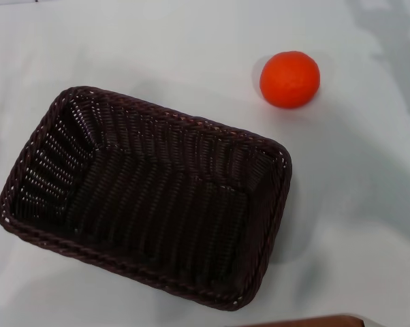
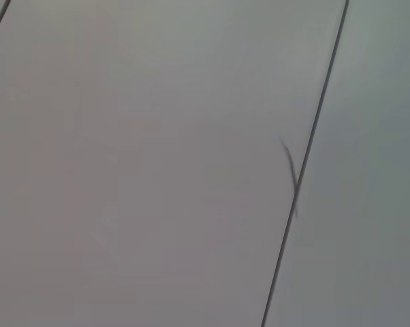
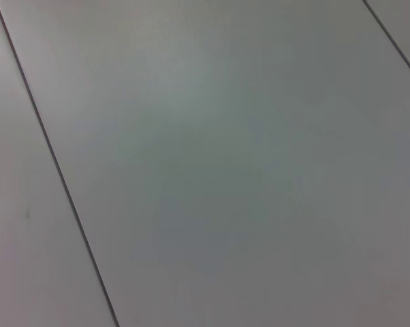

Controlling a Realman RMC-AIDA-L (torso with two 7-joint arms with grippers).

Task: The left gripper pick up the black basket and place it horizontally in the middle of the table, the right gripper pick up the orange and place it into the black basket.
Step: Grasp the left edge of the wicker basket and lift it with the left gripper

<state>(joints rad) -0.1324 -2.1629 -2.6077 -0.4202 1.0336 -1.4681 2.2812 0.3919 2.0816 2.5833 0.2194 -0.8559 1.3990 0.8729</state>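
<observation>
Neither of my grippers shows, so I cannot tell how they stand. The black basket (image 1: pixel 150 197) sits skewed on the table (image 1: pixel 368 225), empty; the orange (image 1: pixel 290 79) lies just beyond its far right corner. Nothing looks started: my left arm must first reach the basket's rim.

No text, label, brand, number or sign can be read in any of the views. The woven wall of the black basket (image 1: pixel 41 170) carries no tag or lettering, and the orange (image 1: pixel 289 79), which lies beside the basket's far right corner, bears no sticker. The table (image 1: pixel 191 48) around the basket is unmarked. In both wrist views only plain pale panels (image 2: pixel 157 170) crossed by thin dark seams (image 3: pixel 55 163) are shown, without writing.
</observation>
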